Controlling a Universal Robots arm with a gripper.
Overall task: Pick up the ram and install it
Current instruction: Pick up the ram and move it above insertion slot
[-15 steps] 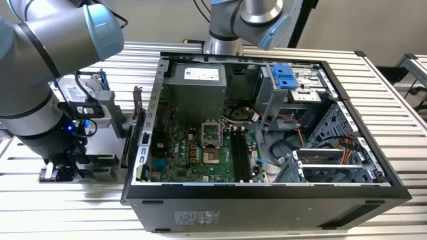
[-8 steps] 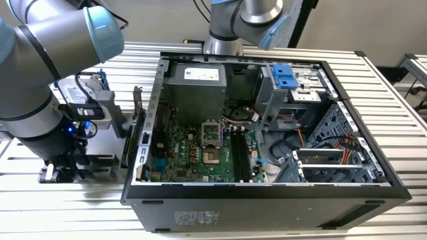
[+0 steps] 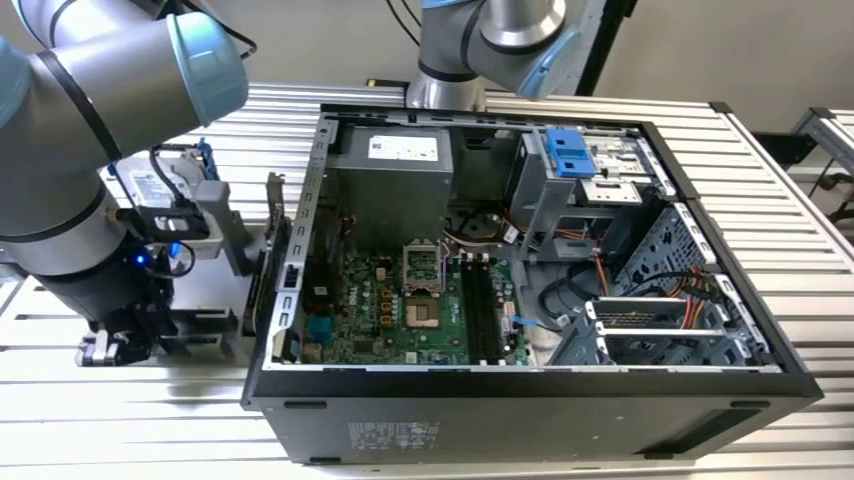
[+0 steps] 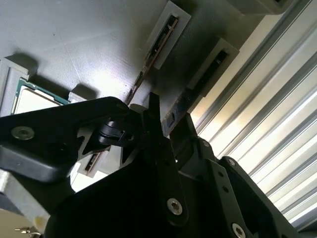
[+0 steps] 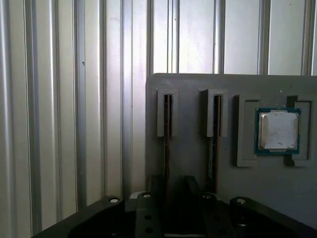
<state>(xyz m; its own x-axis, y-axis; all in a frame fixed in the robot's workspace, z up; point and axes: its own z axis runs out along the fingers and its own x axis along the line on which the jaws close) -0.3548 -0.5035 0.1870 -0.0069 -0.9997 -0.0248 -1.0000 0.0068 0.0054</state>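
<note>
Ram stood on edge in the corner slot of grey holder, so its top edge was free to pinch. Gripper straddled it w/ jaws apart, not clamped yet. 2nd stick sat in next slot, CPU beyond.

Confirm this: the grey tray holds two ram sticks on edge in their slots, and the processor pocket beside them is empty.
Wrong on the pocket: the processor lies in it, as the first wrist view shows. The rest holds: the tray carries one ram and another on edge in their slots.
</note>
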